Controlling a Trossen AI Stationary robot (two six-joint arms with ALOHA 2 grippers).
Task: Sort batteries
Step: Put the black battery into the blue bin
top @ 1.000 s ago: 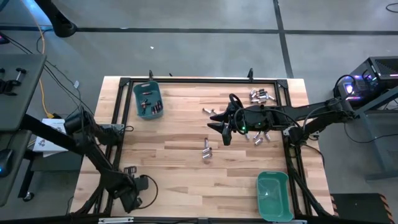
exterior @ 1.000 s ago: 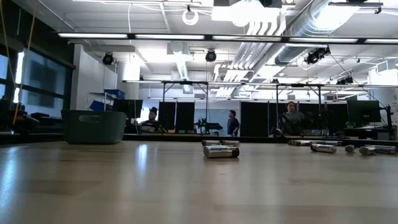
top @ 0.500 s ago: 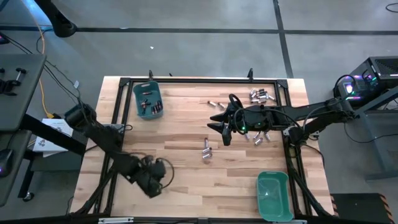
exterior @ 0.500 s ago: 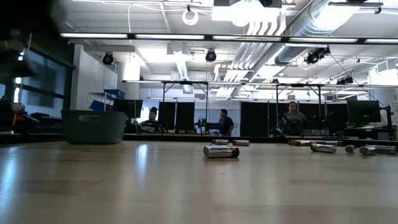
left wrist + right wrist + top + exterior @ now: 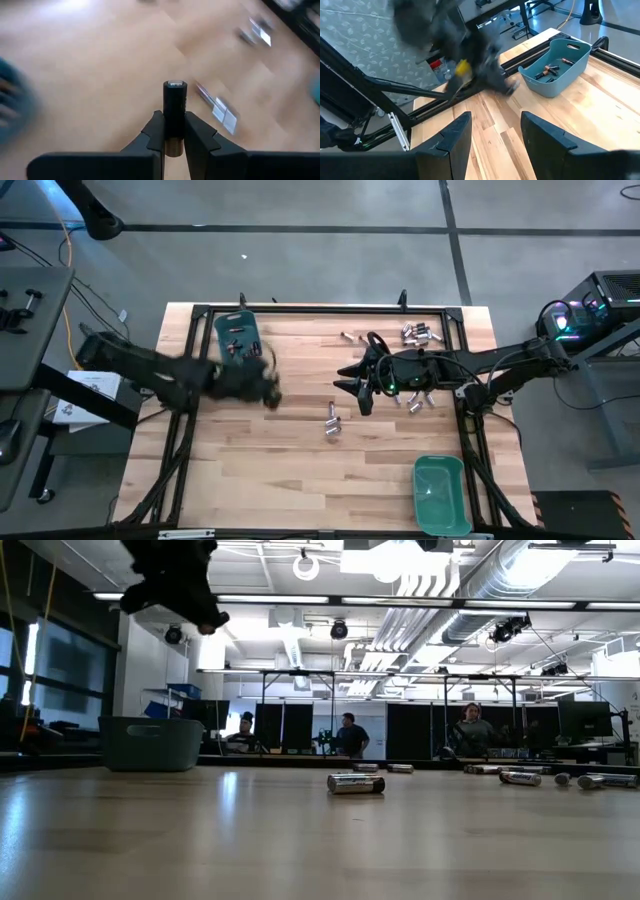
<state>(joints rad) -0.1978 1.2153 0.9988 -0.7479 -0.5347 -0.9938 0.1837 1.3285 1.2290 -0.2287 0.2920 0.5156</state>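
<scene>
Here we see the left gripper [image 5: 173,131] above the surface [image 5: 290,470] just beside the far teal bin [image 5: 238,340], jaws pinching a dark battery [image 5: 174,107]. The right gripper [image 5: 358,387] waits mid-surface, jaws spread, near loose batteries [image 5: 332,423]. The near teal bin [image 5: 440,495] sits at the right edge.

A lab or industrial workspace: exposed ducts [image 5: 500,575] and strip lights overhead, a concrete floor [image 5: 300,260], monitors [image 5: 583,720], cables, and people at distant desks.
</scene>
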